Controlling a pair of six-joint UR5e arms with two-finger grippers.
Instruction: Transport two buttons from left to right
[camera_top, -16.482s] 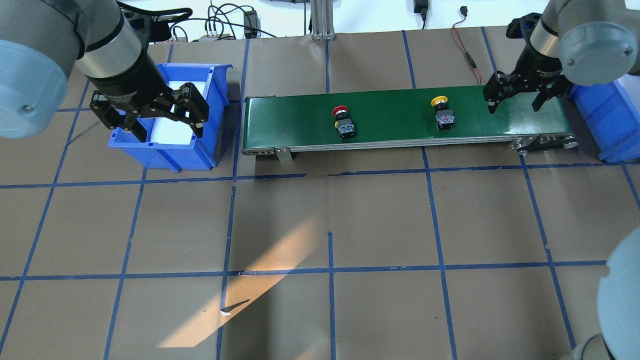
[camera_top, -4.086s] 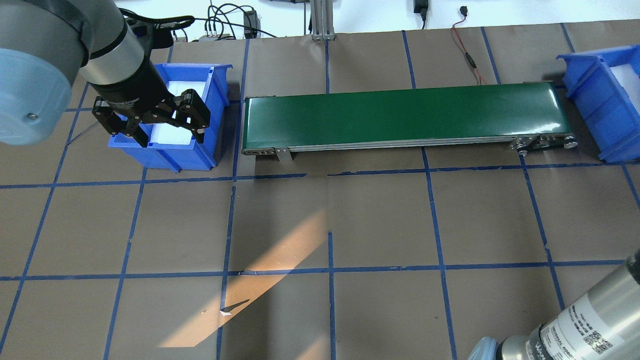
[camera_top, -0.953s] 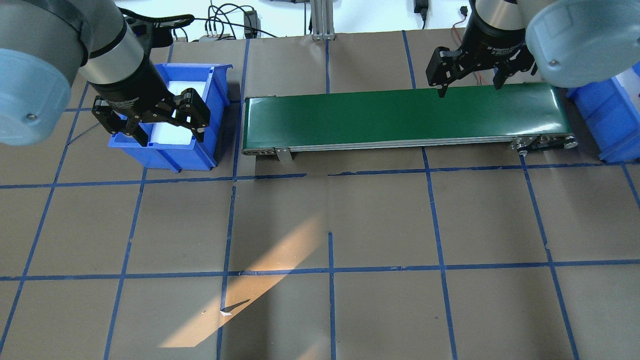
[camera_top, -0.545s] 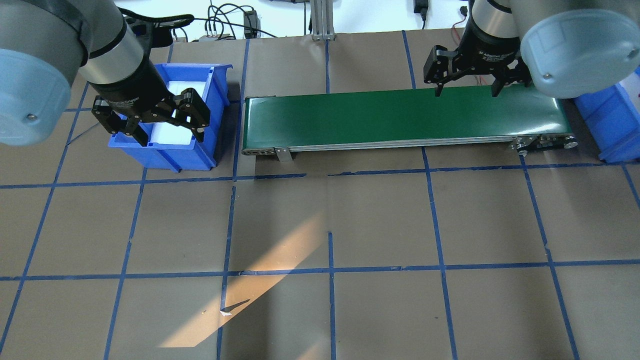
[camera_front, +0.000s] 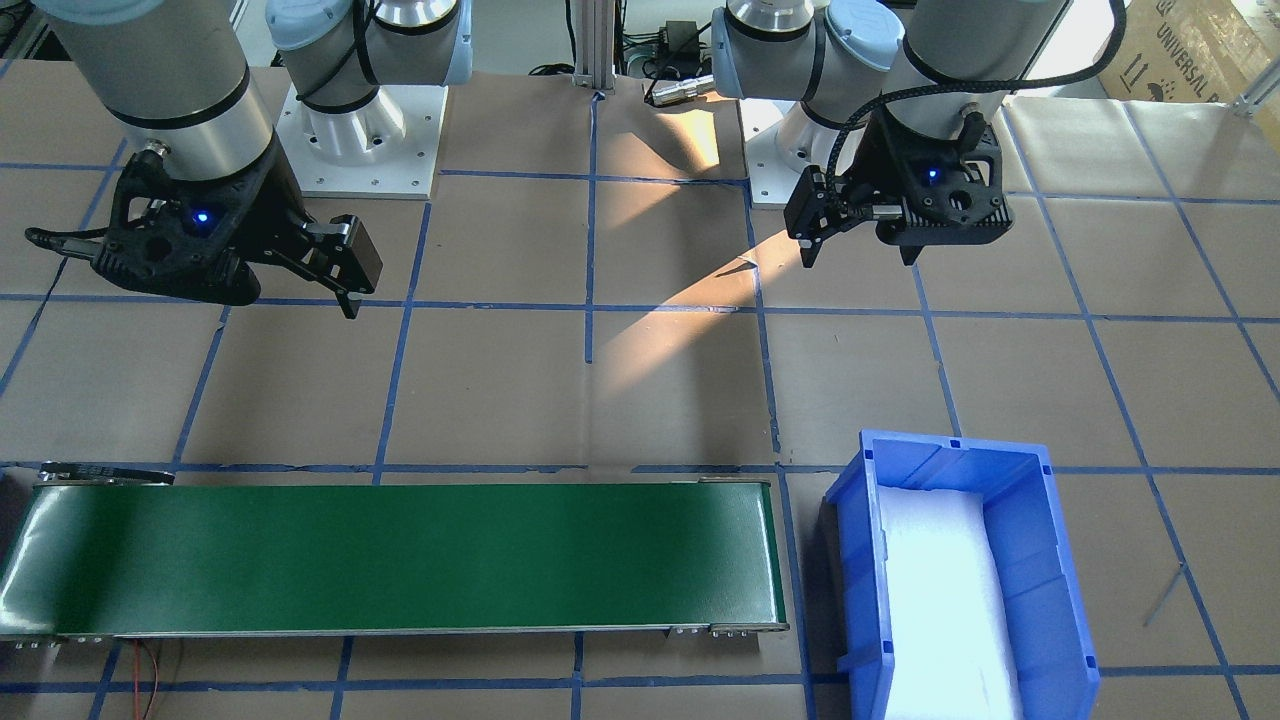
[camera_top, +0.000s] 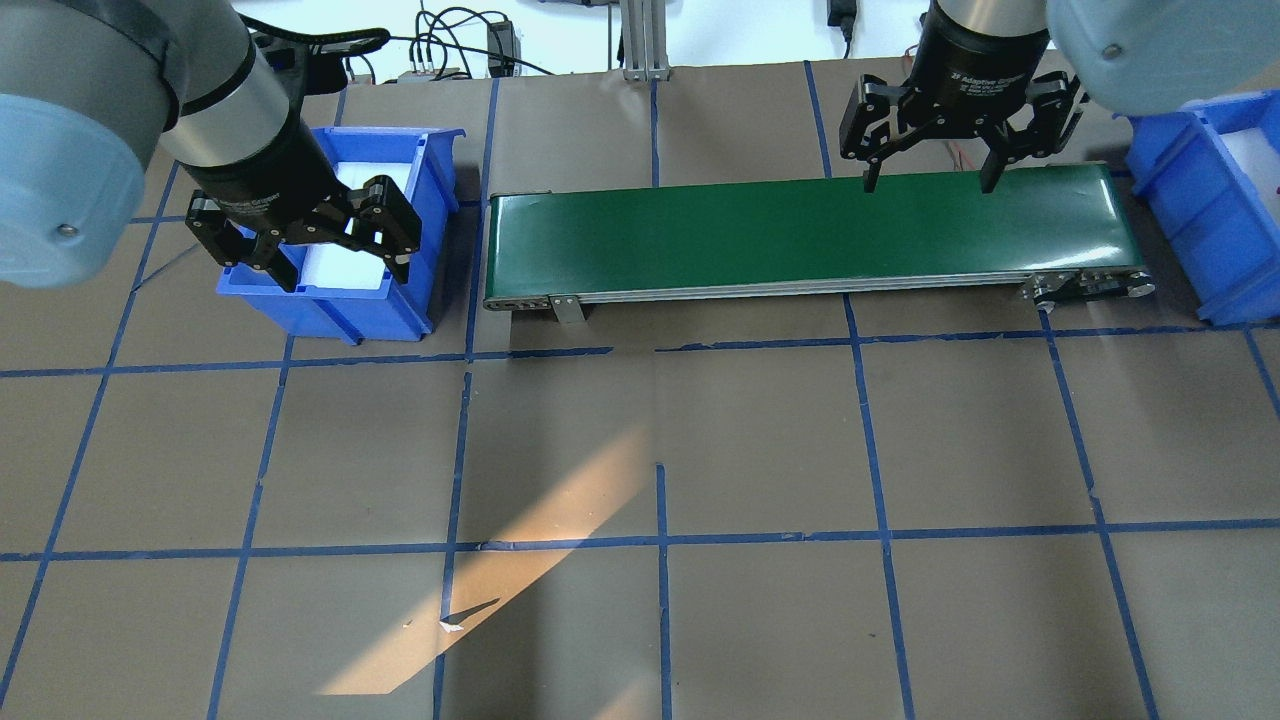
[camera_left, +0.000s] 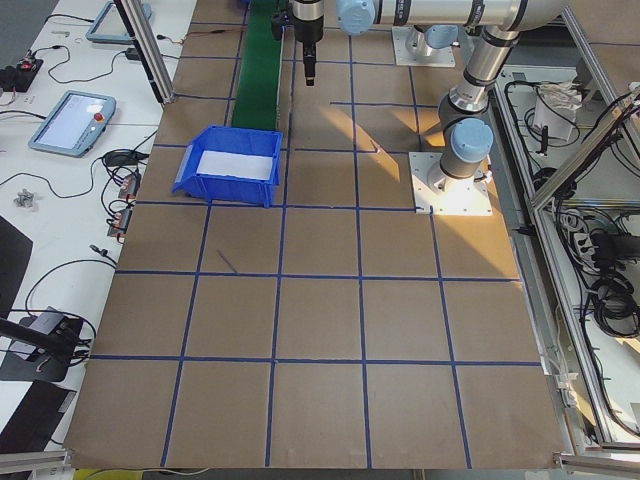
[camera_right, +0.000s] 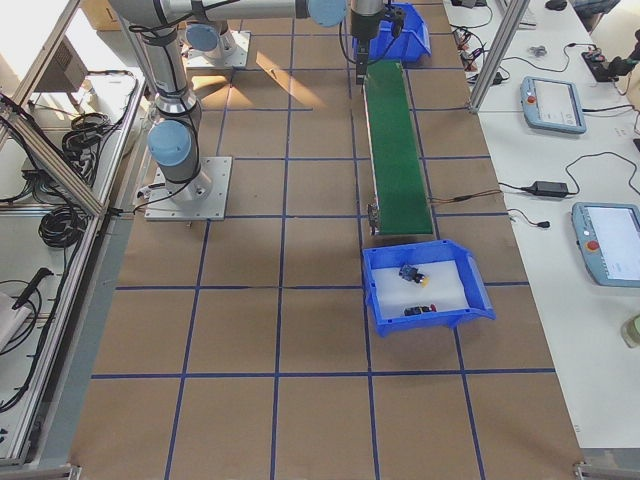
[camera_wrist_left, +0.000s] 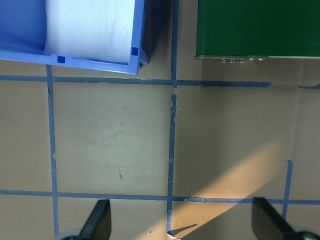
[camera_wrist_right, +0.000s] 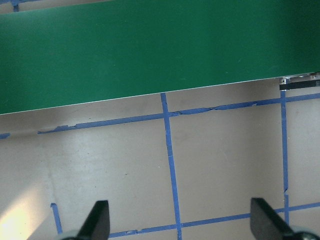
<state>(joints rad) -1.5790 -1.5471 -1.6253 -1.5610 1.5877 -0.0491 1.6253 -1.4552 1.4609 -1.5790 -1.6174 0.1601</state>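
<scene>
Matt brown paper (camera_top: 760, 440) covers the table, gridded with blue tape (camera_top: 660, 540). The green belt (camera_top: 800, 225) is smooth with a soft sheen. The bin (camera_top: 330, 305) is shiny blue plastic, lined with white foam (camera_front: 940, 600). The left gripper (camera_top: 345, 280) and right gripper (camera_top: 927, 188) look matt black.

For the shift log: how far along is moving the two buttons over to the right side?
Done: the yellow-capped button and red-capped button lie in the right bin, and the conveyor belt is bare. In hand: nothing; the left gripper and right gripper are open and empty. Left: nothing visible.
</scene>
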